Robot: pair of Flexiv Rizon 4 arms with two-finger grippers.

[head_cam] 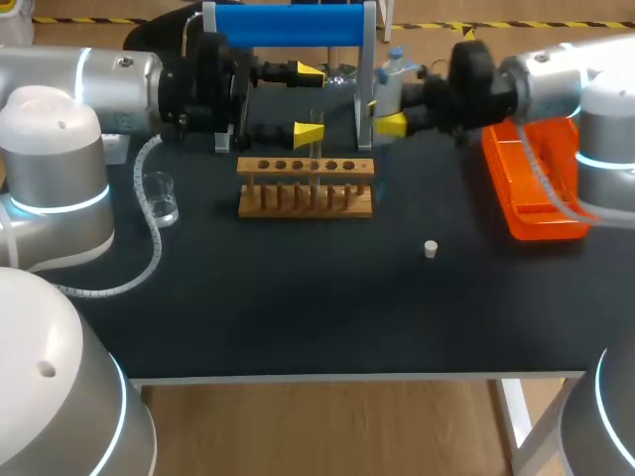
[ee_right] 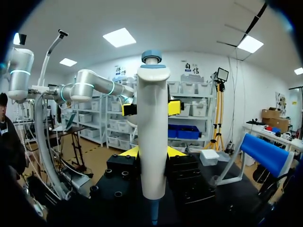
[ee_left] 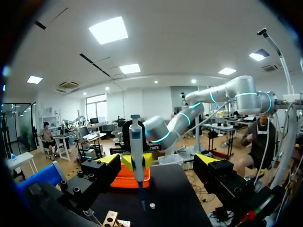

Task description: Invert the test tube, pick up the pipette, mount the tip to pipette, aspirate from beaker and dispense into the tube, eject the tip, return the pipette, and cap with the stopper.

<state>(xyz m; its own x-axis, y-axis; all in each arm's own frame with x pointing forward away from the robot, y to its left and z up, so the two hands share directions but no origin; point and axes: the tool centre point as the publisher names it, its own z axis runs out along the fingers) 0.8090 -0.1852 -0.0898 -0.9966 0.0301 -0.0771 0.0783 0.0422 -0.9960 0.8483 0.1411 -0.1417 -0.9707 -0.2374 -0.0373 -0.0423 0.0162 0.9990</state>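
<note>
Pipette (head_cam: 389,81) upright in the right claw (ee_right: 151,152), whose yellow-tipped fingers pinch its white body from both sides. It hangs above the far part of the dark worktop (head_cam: 298,297), just right of a blue-barred stand (head_cam: 288,25) and beyond the right end of the wooden rack (head_cam: 306,186). Facing it from the left, the left claw (head_cam: 309,102) is spread wide and grips nothing, with one yellow tip farther back and one nearer, above the rack. A clear test tube (head_cam: 317,149) stands in the rack close to the nearer tip; whether the two touch cannot be told. A glass beaker (head_cam: 159,196) sits left of the rack, near the left arm. A small white stopper (head_cam: 431,248) lies alone on the worktop, right of the rack and nearer. An orange tray (head_cam: 531,188) rests at the right edge beneath the right arm.
</note>
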